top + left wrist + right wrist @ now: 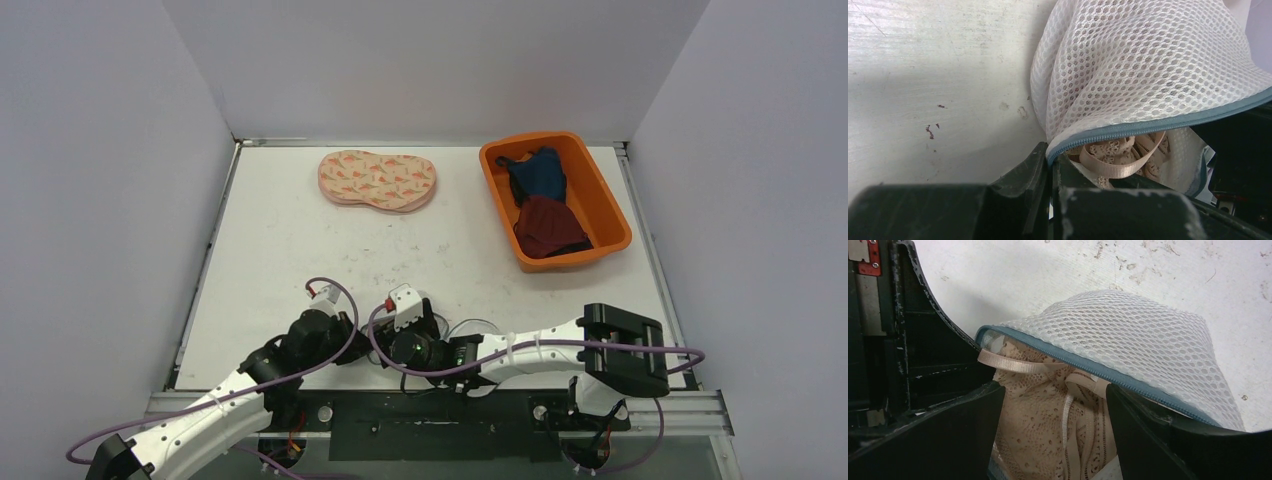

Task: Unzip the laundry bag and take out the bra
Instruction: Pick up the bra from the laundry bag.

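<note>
The white mesh laundry bag (pixel 1148 65) lies on the table with its blue zipper edge (pixel 1148 124) open. My left gripper (pixel 1050 159) is shut on the zipper edge at the end of the opening. The beige lace bra (pixel 1043 415) sits in the bag's mouth and also shows in the left wrist view (pixel 1120 152). My right gripper (pixel 1053 410) is open, with one finger on each side of the bra, under the mesh bag's (pixel 1128 340) lifted edge. In the top view both grippers, left (pixel 362 350) and right (pixel 408 350), meet at the near edge and hide the bag.
A pink patterned pad (pixel 378 180) lies at the back middle of the table. An orange bin (pixel 600 200) at the back right holds blue and dark red clothes. Purple cables loop around both arms.
</note>
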